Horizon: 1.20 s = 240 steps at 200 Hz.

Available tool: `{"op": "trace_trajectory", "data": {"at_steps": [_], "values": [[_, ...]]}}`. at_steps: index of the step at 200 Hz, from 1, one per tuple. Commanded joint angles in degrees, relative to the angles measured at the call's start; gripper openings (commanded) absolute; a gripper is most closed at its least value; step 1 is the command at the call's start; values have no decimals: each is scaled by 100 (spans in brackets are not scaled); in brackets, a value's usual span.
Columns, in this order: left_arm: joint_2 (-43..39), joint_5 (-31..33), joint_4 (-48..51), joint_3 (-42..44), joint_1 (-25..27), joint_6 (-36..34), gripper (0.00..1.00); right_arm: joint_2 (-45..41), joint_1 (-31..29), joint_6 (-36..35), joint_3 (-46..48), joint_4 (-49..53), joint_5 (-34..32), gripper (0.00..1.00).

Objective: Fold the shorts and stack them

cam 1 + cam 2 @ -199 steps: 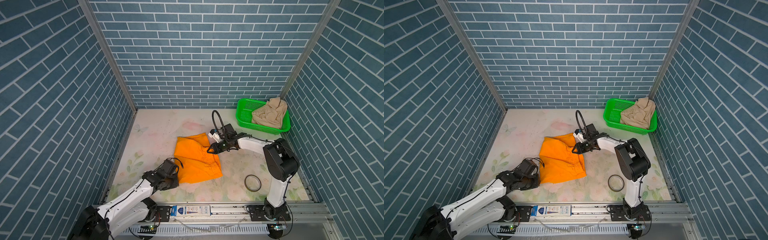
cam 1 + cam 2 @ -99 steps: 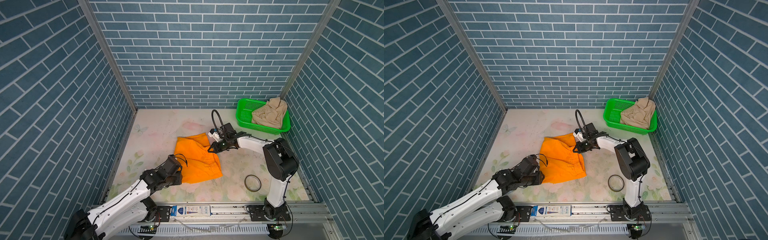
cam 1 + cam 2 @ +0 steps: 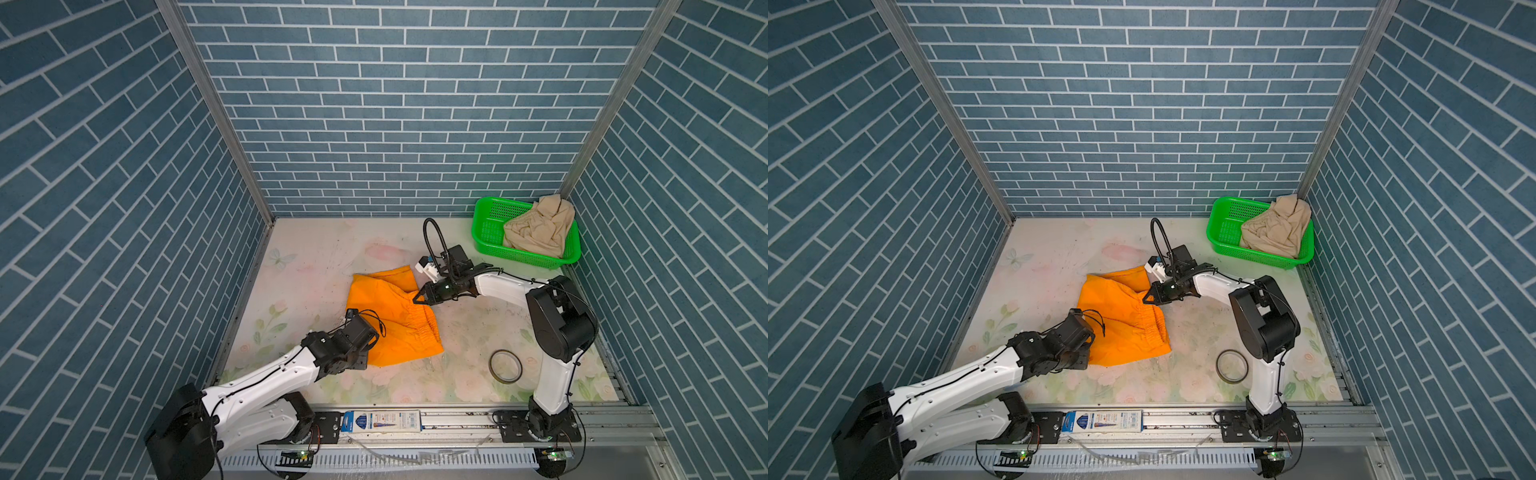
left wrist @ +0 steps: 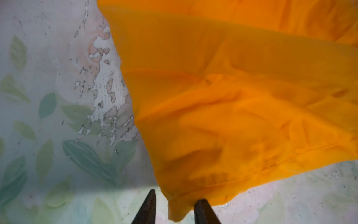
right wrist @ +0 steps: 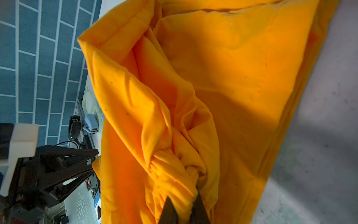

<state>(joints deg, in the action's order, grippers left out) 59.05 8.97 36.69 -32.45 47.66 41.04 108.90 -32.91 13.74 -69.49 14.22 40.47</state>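
Two left gripper (image 4: 176, 195) fingers (image 4: 150, 207) stand apart around the orange shorts' (image 3: 390, 316) seven-o'clock corner; these lie at the table (image 3: 316, 257) centre. A tape ring (image 3: 505, 365) sits at four o'clock. The right gripper (image 5: 183, 194) clamps their two-o'clock edge. Beyond, at two o'clock, beige shorts (image 3: 536, 230) fill a green basket (image 3: 519, 255).

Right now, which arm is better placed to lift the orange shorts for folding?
Likely the right: the right claw is shut on bunched cloth of the orange shorts, while the left claw stands open around a corner.
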Motion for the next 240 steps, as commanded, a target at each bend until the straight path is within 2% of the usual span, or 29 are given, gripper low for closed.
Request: {"op": "trace_trajectory", "data": {"at_steps": [1, 19, 38, 47, 68, 111, 138, 162, 185, 191, 217, 240], "values": [[-56, 21, -207, 50, 33, -124, 25, -71, 21, 133, -118, -92, 204, 0], [-82, -244, -363, 236, 42, -156, 10, -58, 21, 228, -142, -203, 245, 0], [-229, -312, -391, 442, 42, -90, 5, -53, 27, 382, -181, -400, 334, 0], [-353, -326, -403, 518, 47, -88, 0, -58, 38, 489, -171, -543, 398, 0], [-756, -116, -215, 650, 42, 75, 0, -71, 71, 740, -152, -894, 601, 0], [-1780, 570, 910, 754, 42, 694, 0, -103, 165, 1062, -211, -1372, 966, 0], [-2180, 632, 1155, 1013, 42, 840, 0, 293, 257, 1076, -375, -1429, 1064, 0], [-2158, 475, 902, 1208, 42, 774, 0, 738, 289, 957, -585, -1274, 1054, 0], [-1983, 303, 599, 1178, 50, 655, 22, 977, 290, 772, -816, -897, 990, 5], [-1931, 285, 569, 1119, 50, 630, 32, 1005, 285, 760, -856, -834, 989, 8], [-1847, 243, 605, 809, 51, 566, 64, 825, 284, 770, -908, -593, 783, 35], [-1886, 184, 777, 491, 57, 583, 70, 358, 284, 720, -828, -107, 325, 50]]}}
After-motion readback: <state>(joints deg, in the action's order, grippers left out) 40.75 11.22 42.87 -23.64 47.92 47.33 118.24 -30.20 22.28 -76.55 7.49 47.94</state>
